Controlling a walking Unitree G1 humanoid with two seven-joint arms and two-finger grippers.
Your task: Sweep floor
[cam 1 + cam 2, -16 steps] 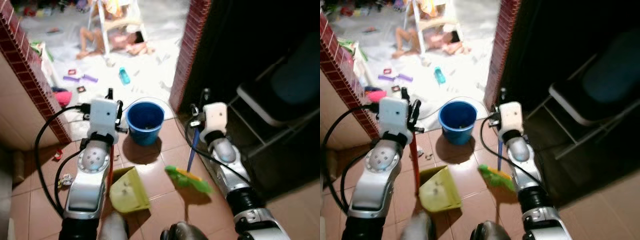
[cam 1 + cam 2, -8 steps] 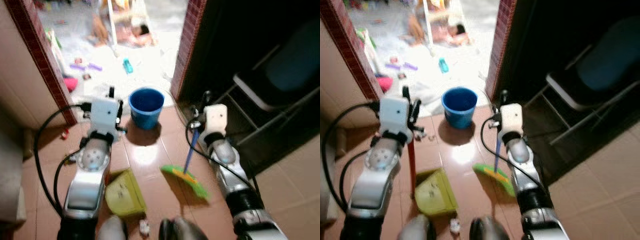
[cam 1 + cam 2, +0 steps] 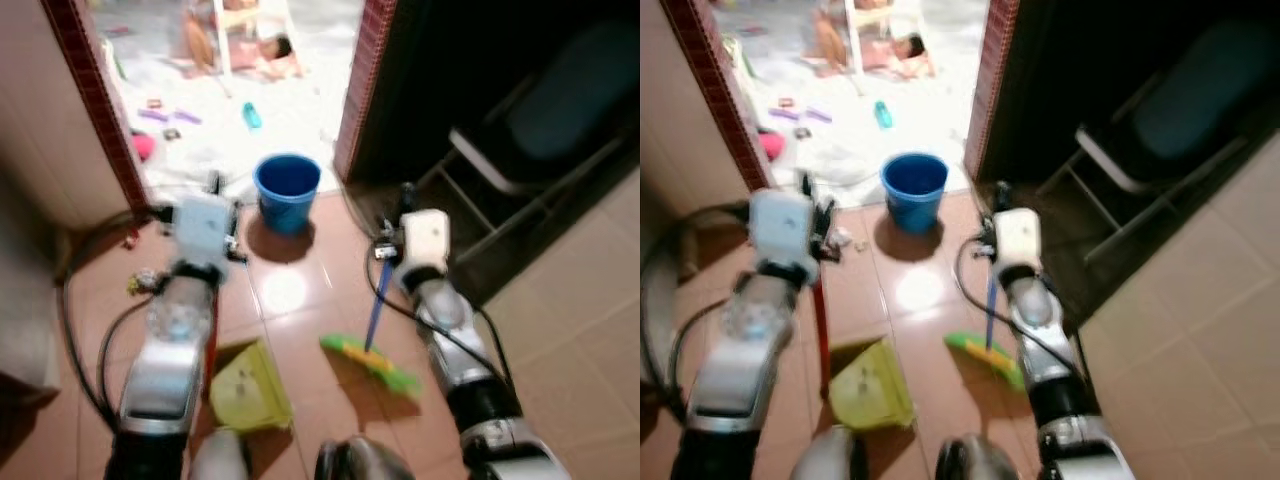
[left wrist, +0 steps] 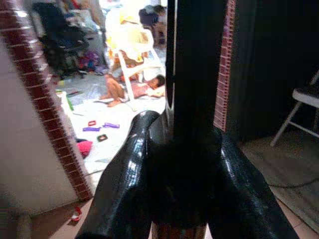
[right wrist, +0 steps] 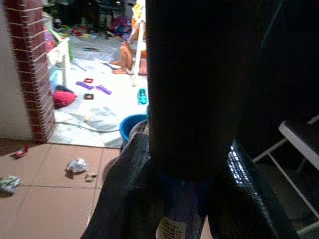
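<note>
While clamped, broom [image 3: 372, 340] hangs below right claw [image 3: 388, 250].

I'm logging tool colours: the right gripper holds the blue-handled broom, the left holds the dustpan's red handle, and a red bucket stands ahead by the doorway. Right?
Not quite: the bucket is blue, as the left eye view shows. The rest holds: the right gripper clamps the broom and the left gripper clamps the dustpan handle.

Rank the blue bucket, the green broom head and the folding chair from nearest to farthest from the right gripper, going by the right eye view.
From the right gripper:
1. Blue bucket, ahead and to the gripper's left, by the doorway.
2. Green broom head, on the tiles back toward the robot. Too close to the bucket to rank firmly.
3. Folding chair, off to the right in the dark room.
</note>
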